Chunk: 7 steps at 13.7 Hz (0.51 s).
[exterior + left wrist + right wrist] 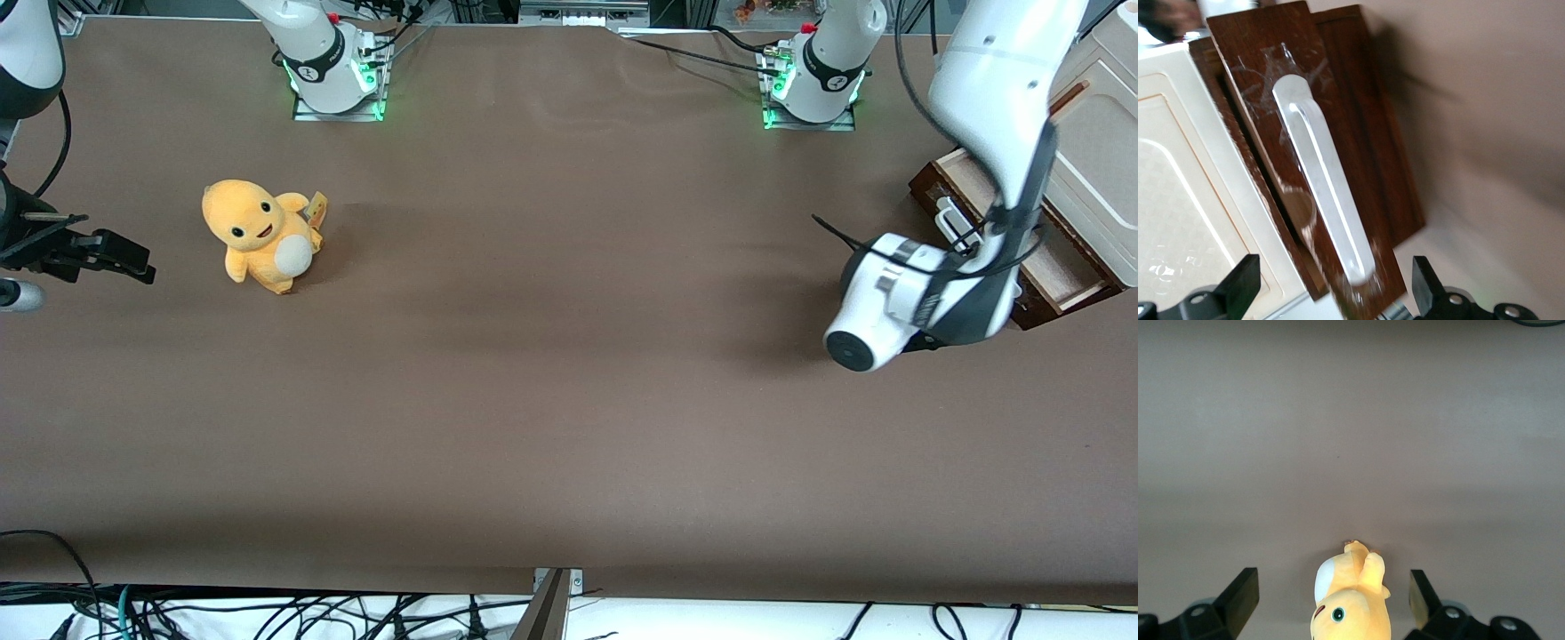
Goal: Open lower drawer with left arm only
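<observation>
lower drawer (1013, 244) sits at the working arm's end of the table, at the bottom of a small cabinet (1098, 151) with a cream panelled top. from the front the upper drawer looks already pulled out a fair way: you can see the pale wood inside and the dark front panel standing clear of the cabinet body. the lower one below it is still shut, so my guess is the opening has not begun.

left arm (1000, 116) bends down over the upper drawer, and its wrist hangs just in front of the drawer face. the gripper (1331, 293) has its fingers spread wide and is holding nothing. in the wrist view the white bar handle (1325, 200) lies straight ahead of the gripper, between the two fingers (1238, 283) but not touching either one.

key thing for the next move: this is the upper drawer's handle. its long axis runs along the drawer front, and the fingers stand either side of the bar, so the gap lines up across it. for the lower drawer, i'd say the gripper has to go down to that one and then draw straight away from the cabinet.

a yellow plush toy (260, 236) sits well apart, toward the parked arm's end.
</observation>
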### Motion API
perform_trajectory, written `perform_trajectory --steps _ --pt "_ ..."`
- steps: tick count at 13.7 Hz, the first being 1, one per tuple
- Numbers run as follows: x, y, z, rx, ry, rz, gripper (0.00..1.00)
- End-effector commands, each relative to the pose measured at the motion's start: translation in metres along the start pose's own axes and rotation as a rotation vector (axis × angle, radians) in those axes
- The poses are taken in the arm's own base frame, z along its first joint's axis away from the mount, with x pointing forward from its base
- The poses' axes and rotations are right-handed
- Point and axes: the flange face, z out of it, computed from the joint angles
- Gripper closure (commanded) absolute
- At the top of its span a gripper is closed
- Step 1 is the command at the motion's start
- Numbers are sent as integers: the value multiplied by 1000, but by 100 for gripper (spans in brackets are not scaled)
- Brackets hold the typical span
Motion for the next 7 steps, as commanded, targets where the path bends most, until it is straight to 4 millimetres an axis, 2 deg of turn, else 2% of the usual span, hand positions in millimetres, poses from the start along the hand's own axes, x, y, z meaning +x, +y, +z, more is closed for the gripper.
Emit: perform_trajectory --steps 1,3,6,7 --pt "-30 -48 -53 -163 39 106 0" --pt "-50 -79 -86 -286 82 164 0" --pt "-75 -141 -134 -463 203 283 0" --pt "-81 -162 -144 -539 237 334 0"
